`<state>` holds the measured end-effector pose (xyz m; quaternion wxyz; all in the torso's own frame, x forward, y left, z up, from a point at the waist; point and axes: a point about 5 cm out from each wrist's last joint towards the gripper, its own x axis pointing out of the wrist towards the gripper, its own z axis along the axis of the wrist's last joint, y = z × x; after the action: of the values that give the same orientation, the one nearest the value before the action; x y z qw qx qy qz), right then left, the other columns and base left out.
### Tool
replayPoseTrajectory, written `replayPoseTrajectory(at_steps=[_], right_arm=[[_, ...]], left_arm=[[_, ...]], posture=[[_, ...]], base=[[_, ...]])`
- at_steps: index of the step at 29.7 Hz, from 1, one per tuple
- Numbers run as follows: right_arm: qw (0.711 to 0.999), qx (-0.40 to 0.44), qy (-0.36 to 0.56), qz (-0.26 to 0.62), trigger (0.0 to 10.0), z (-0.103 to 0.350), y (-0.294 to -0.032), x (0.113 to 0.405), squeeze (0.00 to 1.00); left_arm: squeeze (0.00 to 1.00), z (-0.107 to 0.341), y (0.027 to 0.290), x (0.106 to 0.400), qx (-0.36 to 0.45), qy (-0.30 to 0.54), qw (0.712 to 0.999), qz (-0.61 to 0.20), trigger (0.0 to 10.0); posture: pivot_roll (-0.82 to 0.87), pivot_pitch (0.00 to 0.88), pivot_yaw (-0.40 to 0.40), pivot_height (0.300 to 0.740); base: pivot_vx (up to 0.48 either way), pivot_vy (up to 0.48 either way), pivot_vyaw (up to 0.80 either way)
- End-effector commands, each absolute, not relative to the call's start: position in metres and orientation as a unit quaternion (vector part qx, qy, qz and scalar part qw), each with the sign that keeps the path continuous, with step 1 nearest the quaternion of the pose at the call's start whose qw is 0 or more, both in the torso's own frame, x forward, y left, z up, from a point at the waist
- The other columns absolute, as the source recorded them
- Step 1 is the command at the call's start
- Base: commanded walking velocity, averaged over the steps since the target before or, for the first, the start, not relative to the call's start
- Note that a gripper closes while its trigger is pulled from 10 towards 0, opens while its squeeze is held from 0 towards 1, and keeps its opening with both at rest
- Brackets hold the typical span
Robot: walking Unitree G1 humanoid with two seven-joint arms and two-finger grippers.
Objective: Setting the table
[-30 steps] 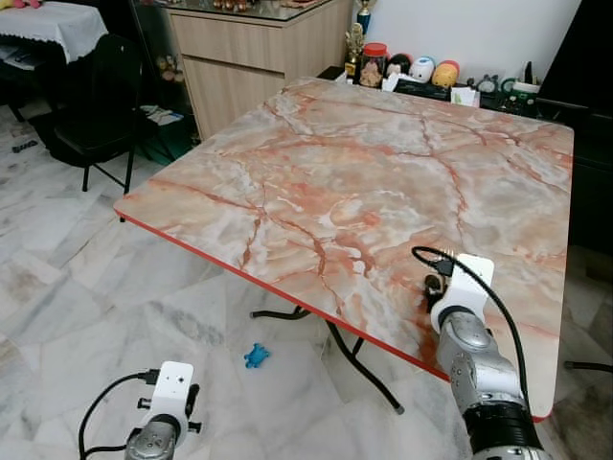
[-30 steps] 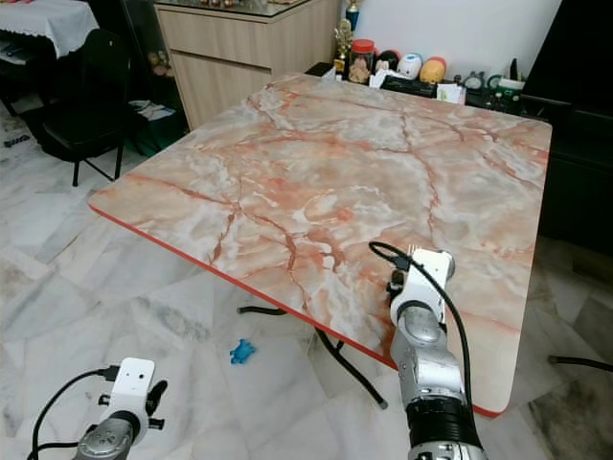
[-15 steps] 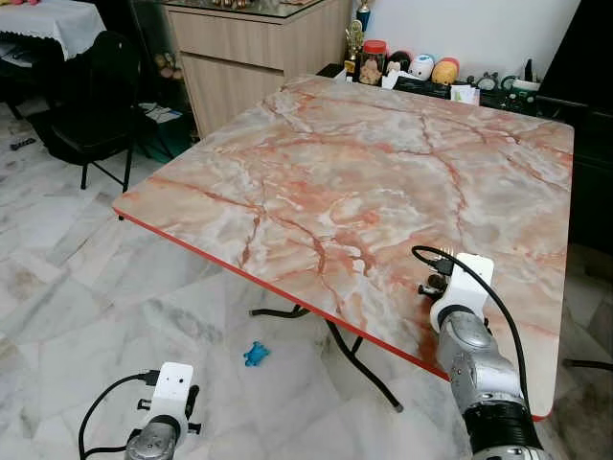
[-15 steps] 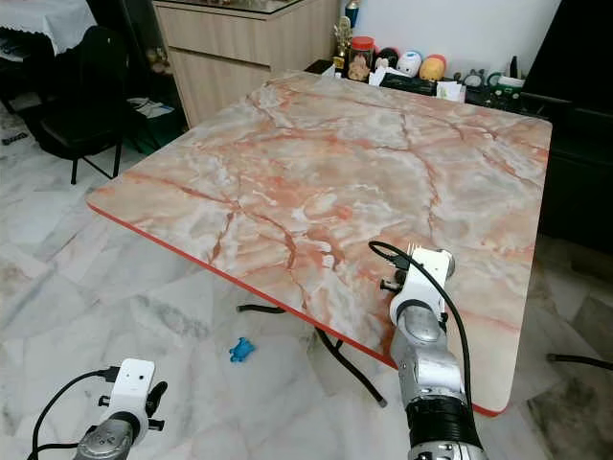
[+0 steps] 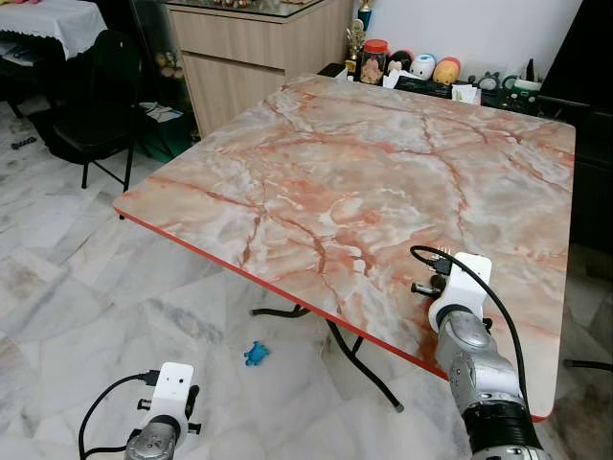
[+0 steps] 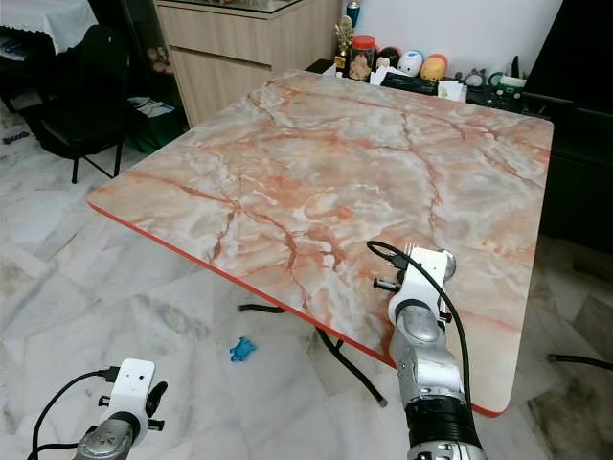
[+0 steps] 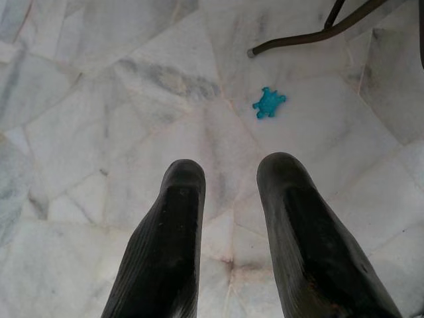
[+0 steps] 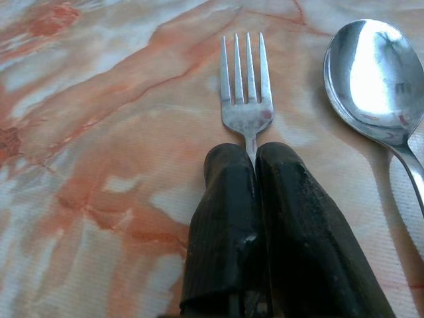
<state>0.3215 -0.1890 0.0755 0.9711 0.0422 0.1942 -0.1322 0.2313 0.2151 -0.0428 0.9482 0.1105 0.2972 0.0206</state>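
Marble-patterned table [image 5: 364, 182], fork [image 8: 246, 93] and spoon [image 8: 374, 79] side by side

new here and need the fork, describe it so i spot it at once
Find the orange marble table and the right gripper above its near edge. The fork sticks out from its shut black fingers, beside a spoon; four tines, not a round bowl.

Pale marble floor [image 5: 86, 287] spreads under me — a small blue toy [image 5: 256, 355] lies on it. Beyond stand a wooden cabinet [image 5: 249, 57] and a black chair [image 5: 96, 105].
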Motion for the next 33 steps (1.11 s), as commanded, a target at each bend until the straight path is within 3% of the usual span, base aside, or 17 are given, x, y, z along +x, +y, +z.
replayPoseTrajectory(at_steps=[1, 8, 9, 10, 11, 15, 19, 33], right_arm=[[0.972, 0.045, 0.192, -0.125, 0.0, 0.077, -0.185, 0.323, 0.00], [0.982, 0.056, 0.145, -0.107, 0.0, 0.091, -0.179, 0.327, 0.00], [0.983, 0.056, 0.140, -0.103, 1.3, 0.093, -0.178, 0.327, 0.00], [0.984, 0.056, 0.137, -0.100, 1.3, 0.094, -0.177, 0.327, 0.00], [0.986, 0.052, 0.128, -0.098, 10.0, 0.097, -0.176, 0.328, 0.00], [0.992, 0.034, 0.081, -0.089, 10.0, 0.111, -0.174, 0.330, 0.00], [0.997, 0.002, -0.030, -0.073, 10.0, 0.144, -0.169, 0.326, 0.00], [0.990, -0.037, -0.133, -0.032, 10.0, 0.162, -0.178, 0.299, 0.00]], left_arm=[[0.00, -0.047, 0.219, 0.225, 0.119, 0.314, 0.942, 0.019, 10.0], [0.00, -0.048, 0.218, 0.224, 0.120, 0.316, 0.941, 0.018, 10.0], [0.00, -0.048, 0.218, 0.224, 0.120, 0.317, 0.941, 0.018, 10.0], [0.00, -0.048, 0.218, 0.224, 0.120, 0.317, 0.941, 0.018, 10.0], [0.00, -0.048, 0.218, 0.224, 0.120, 0.317, 0.941, 0.018, 10.0], [0.00, -0.049, 0.217, 0.223, 0.119, 0.319, 0.940, 0.018, 10.0], [0.00, -0.050, 0.217, 0.222, 0.104, 0.320, 0.941, 0.022, 10.0], [0.00, -0.053, 0.217, 0.219, 0.101, 0.333, 0.937, 0.020, 10.0]], posture=[[0.00, 0.026, 0.017, 0.740], [0.00, 0.023, 0.017, 0.740], [0.00, 0.022, 0.017, 0.740], [0.00, 0.022, 0.017, 0.740], [0.00, 0.019, 0.016, 0.740], [0.00, 0.012, 0.015, 0.740], [0.00, 0.000, 0.012, 0.740], [-0.02, 0.000, 0.013, 0.740]], base=[[0.000, 0.000, 0.00], [0.000, 0.000, 0.00], [0.000, 0.000, 0.00], [0.000, 0.000, 0.00], [0.000, 0.000, 0.00], [0.000, 0.000, 0.00], [0.000, 0.000, 0.00], [0.000, 0.000, 0.00]])
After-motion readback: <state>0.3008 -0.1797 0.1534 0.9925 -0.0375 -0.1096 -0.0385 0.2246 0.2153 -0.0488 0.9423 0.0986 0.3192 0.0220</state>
